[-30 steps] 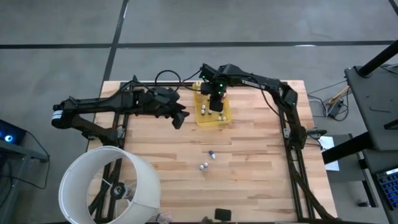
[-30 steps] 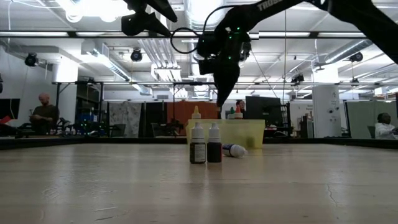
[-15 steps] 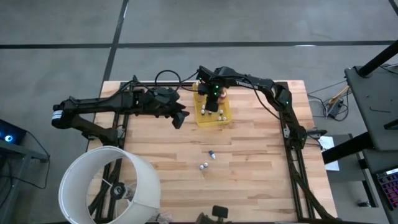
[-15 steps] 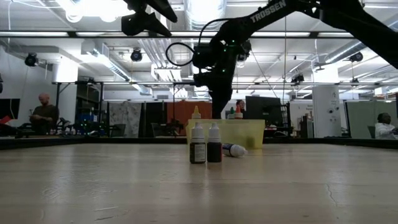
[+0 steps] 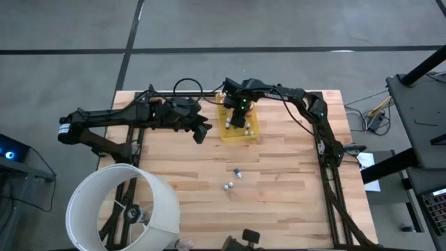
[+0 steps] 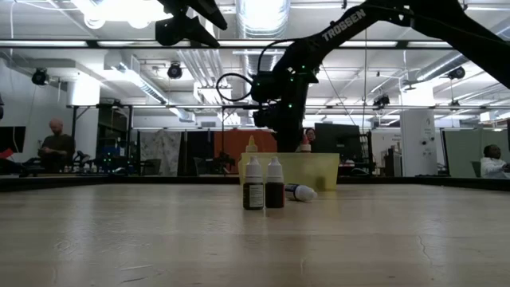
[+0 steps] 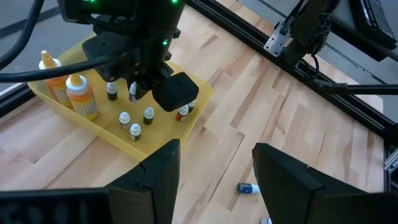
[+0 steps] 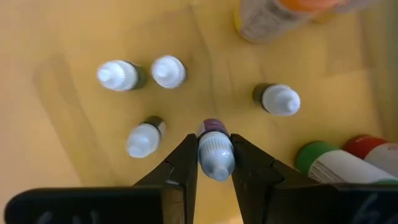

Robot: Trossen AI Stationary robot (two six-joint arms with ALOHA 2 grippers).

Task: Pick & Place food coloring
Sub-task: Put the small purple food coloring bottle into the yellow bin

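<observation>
Over the yellow tray [image 5: 249, 133] at the far side of the bench [image 5: 279, 188], the right gripper [image 8: 214, 163] hangs pointing down into it, jaws narrowed onto a small white-capped bottle [image 8: 216, 149]. The right wrist view shows that bottle pinched between both fingers [image 8: 184, 163], cap toward the camera, so its long axis runs upright, in line with the jaws. I can't tell if its base touches the tray floor or hangs just above.

Inside the tray, four more small bottles stand close around the held one, apart from it: a pair [image 8: 143, 74], one [image 8: 143, 139] just beside the jaws, one [image 8: 278, 99] on the other side. Bigger orange-capped bottles [image 7: 69, 89] stand at one end of the tray.

Outside the tray, toward the near edge of the bench: two small dark bottles [image 6: 264, 184] upright and touching, and one [image 6: 300, 192] lying on its side between them and the tray.

The left gripper [image 5: 202, 132] hovers beside the tray, jaws apart, holding nothing. The right arm is clearly nearer the tray bottles. Judgement: the next move is a release or lift straight along the bottle's axis; the neighbour by the jaws could get knocked.
</observation>
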